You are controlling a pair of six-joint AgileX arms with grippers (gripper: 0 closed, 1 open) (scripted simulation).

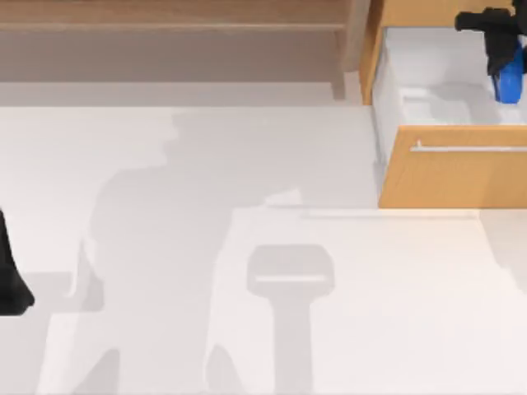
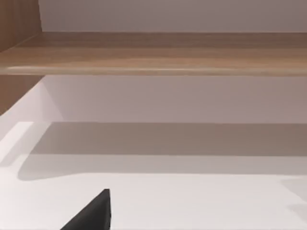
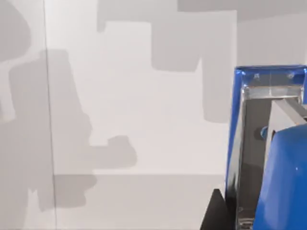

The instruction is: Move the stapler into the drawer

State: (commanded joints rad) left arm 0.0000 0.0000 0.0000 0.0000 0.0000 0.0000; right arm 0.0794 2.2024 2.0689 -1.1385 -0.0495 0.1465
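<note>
The right gripper (image 1: 502, 58) hangs over the open drawer (image 1: 449, 177) at the table's far right, apparently grasping the stapler (image 1: 509, 82), which hangs above the white interior. Carrying looks done; lowering and release remain. The left gripper (image 1: 12, 284) sits parked at the table's left edge.
</note>
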